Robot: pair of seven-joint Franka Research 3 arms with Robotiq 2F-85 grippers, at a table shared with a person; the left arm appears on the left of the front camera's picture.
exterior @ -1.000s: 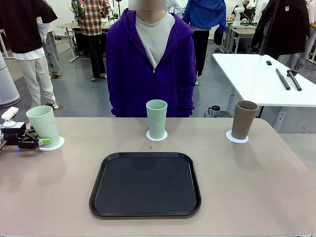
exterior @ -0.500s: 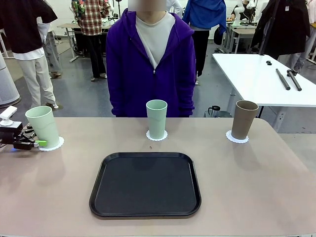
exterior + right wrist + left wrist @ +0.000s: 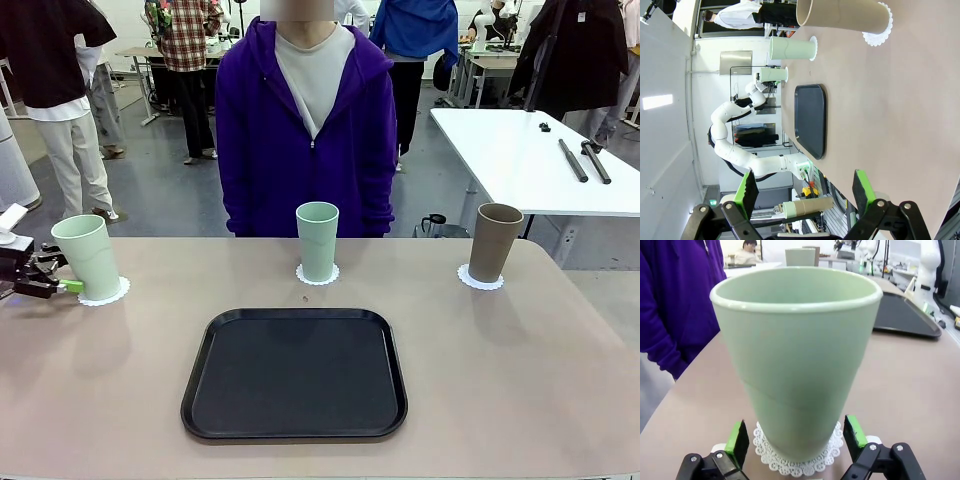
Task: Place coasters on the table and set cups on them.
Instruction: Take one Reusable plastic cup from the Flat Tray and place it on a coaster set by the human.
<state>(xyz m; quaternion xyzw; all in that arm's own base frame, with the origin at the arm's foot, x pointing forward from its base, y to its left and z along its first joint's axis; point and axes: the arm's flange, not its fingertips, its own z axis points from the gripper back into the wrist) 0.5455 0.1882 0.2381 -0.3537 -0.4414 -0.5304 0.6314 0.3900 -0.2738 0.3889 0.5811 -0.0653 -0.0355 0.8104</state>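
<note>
Left wrist view: mint cup (image 3: 796, 360) stands upright on its coaster (image 3: 800, 462), mouth up, between the wide-open, empty left claw (image 3: 796, 437).

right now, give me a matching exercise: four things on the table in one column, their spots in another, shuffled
Things:
1. brown cup
2. black tray
3. middle mint cup
4. left gripper

Places:
A. on a doily before the person
B. open beside the left-hand mint cup
C. near centre of the table
D. on the right-hand doily

Pairs: 1-D, 2-C, 3-A, 4-B
</note>
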